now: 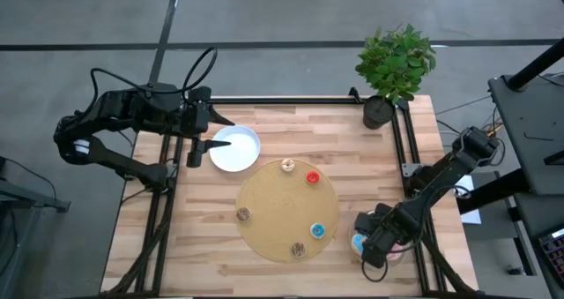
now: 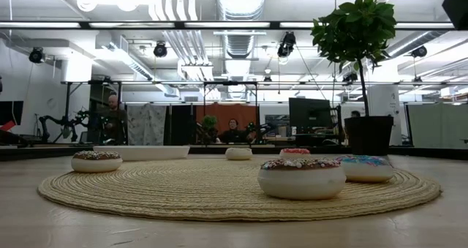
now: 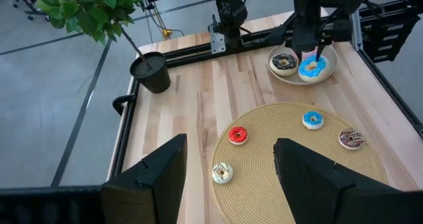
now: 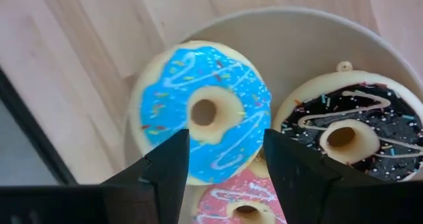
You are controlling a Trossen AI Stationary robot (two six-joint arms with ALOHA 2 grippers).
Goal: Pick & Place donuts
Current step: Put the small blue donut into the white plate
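Beige and shallow, the plate [image 4: 344, 32] near the table's right front corner held three large iced donuts packed together: the blue iced donut [image 4: 198, 112], the chocolate-brown iced donut [image 4: 350, 135] touching it, and the pink iced donut [image 4: 241, 204], only partly visible between the fingers. The right gripper [image 4: 225, 164] hung directly over that plate with its fingers parted and nothing between them; the blue donut lay just beyond the fingertips. From above, the right gripper [image 1: 377, 237] covered most of the plate.

On the round woven mat [image 1: 273, 206] in the middle of the wooden table [image 1: 176, 246], five smaller donuts lay well apart: a red donut [image 1: 312, 177], a cream donut [image 1: 287, 165], a small blue donut [image 1: 318, 232], a brown donut [image 1: 242, 214] and a sprinkled brown donut [image 1: 298, 249].

The left gripper [image 1: 196, 136] waited at the table's left rear edge, jaws wide apart and empty, just beside a white plate [image 1: 234, 149]. A potted plant [image 1: 395, 65] stood at the right rear corner.
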